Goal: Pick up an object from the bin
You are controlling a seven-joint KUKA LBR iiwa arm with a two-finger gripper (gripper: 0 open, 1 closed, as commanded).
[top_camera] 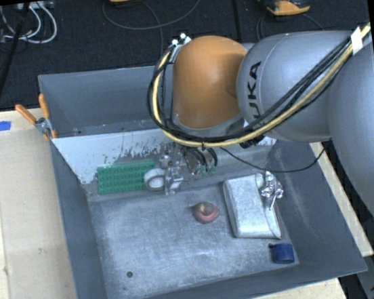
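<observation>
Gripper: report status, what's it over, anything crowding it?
Gripper low at back wall of bin, over green ridged plate. White round piece close beside it. Pink lump, grey pouch apart, toward front.

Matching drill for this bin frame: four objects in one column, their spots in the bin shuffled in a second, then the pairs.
Things:
1. green studded block
2. pinkish round piece
3. small blue piece
4. grey flat pack

Places:
A. front right corner
B. middle of the floor
C. at the back wall, by the gripper
D. right of the middle, with a shiny metal piece at its far right corner

Pairs: 1-C, 2-B, 3-A, 4-D.
</observation>
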